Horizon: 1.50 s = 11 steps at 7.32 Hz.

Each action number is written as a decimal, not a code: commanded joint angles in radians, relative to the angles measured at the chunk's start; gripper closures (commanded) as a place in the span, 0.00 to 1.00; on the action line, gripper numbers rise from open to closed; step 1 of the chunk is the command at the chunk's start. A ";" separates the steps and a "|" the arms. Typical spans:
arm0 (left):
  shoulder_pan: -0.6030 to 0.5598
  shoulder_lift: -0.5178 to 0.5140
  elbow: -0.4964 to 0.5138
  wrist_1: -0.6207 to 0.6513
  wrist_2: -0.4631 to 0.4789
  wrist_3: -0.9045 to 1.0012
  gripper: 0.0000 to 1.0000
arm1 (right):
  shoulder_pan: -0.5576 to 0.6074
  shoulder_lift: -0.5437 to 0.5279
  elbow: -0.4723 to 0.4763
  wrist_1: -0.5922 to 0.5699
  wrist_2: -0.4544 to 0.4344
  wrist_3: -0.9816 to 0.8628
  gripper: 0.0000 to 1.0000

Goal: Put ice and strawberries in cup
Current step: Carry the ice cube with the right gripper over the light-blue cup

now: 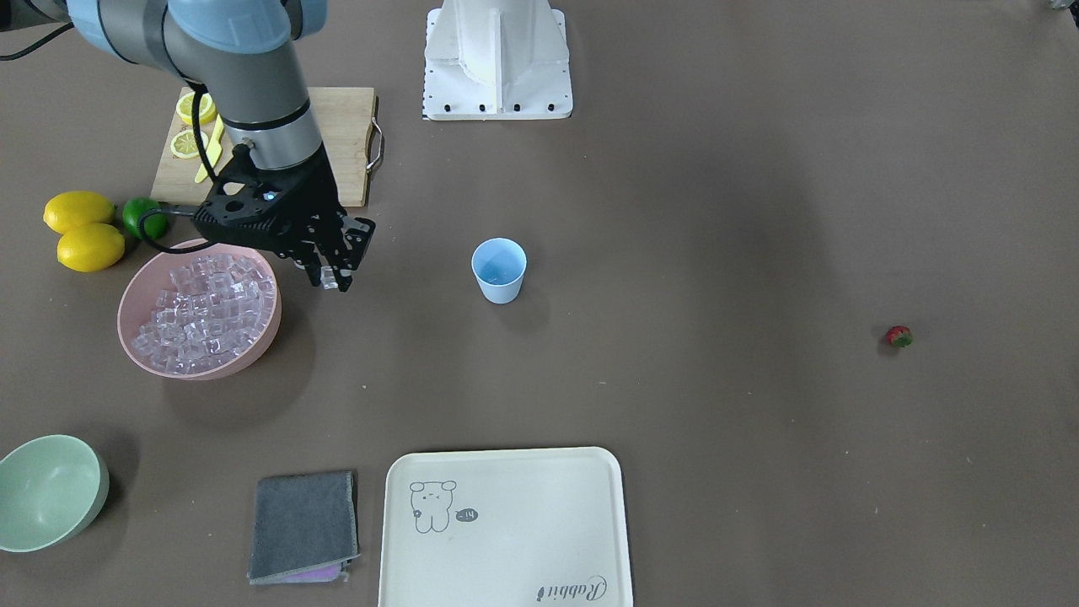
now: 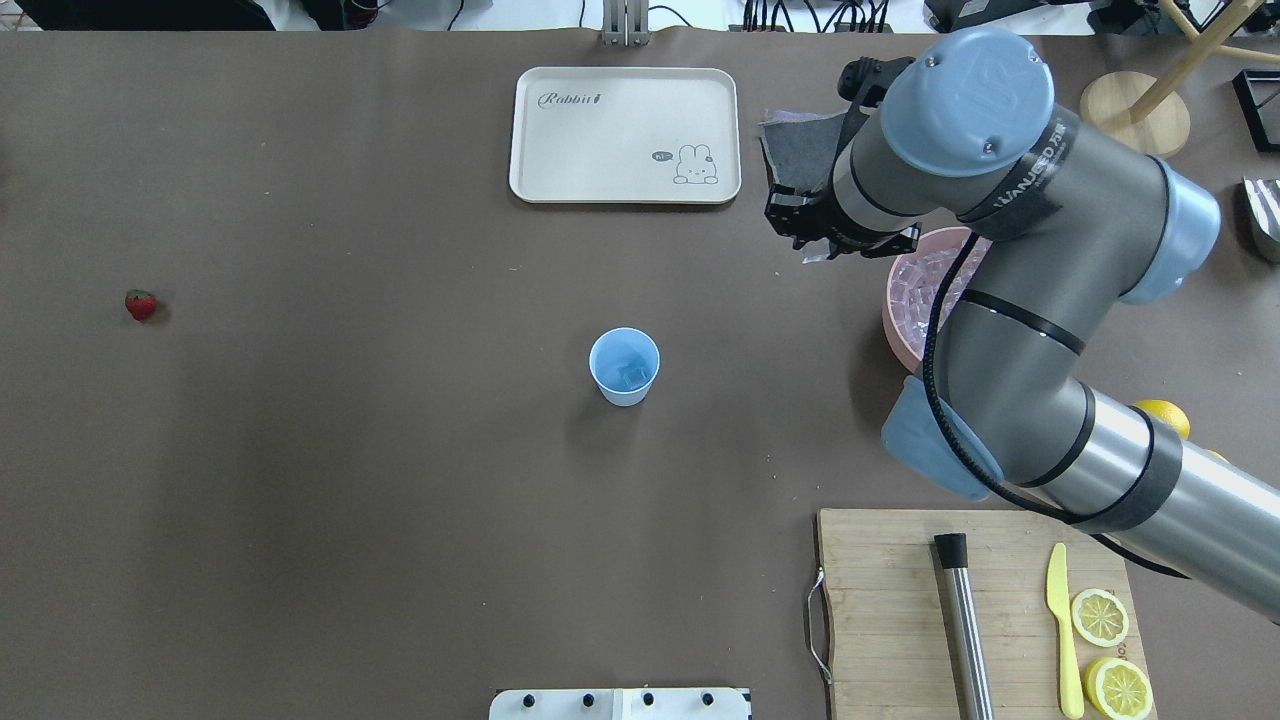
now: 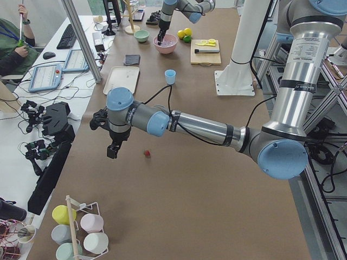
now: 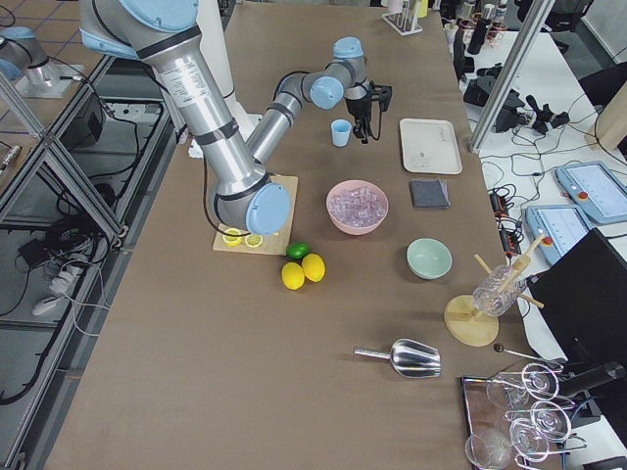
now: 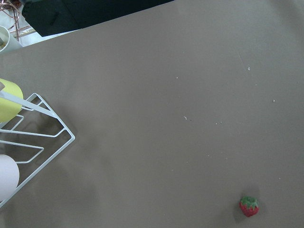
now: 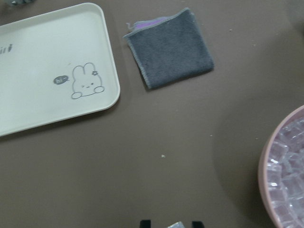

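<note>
A: Right end effector (image 1: 334, 280)?
B: Clamped on one ice cube (image 1: 328, 277), raised beside pink bowl (image 1: 202, 373) of ice (image 1: 206, 312).
A: Left end effector (image 3: 112, 150)?
B: Grip: empty. Cup (image 1: 499, 270) upright, middle of table (image 1: 716, 421); strawberry (image 1: 899, 336) well apart from it.

Overhead, front views oppose, sharing cup (image 2: 624, 366); wrist cameras look down.

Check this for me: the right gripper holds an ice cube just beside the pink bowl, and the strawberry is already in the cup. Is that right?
Not quite. The strawberry is not in the cup. It lies on the bare table, far off on the robot's left, as the overhead view shows. The rest holds: the right gripper holds an ice cube just beside the pink bowl.
</note>
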<state>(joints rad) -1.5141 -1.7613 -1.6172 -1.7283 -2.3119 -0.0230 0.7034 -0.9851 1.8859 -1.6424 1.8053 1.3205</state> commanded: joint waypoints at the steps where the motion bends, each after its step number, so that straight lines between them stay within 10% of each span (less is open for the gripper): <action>1: 0.000 0.000 0.000 0.001 0.000 0.000 0.02 | -0.097 0.011 -0.046 0.196 -0.059 0.031 1.00; 11: 0.005 -0.075 0.120 -0.010 -0.001 0.003 0.02 | -0.248 0.057 -0.153 0.368 -0.207 0.054 1.00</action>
<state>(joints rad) -1.5094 -1.8270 -1.5105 -1.7380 -2.3132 -0.0201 0.4558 -0.9317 1.7325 -1.2754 1.5984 1.3743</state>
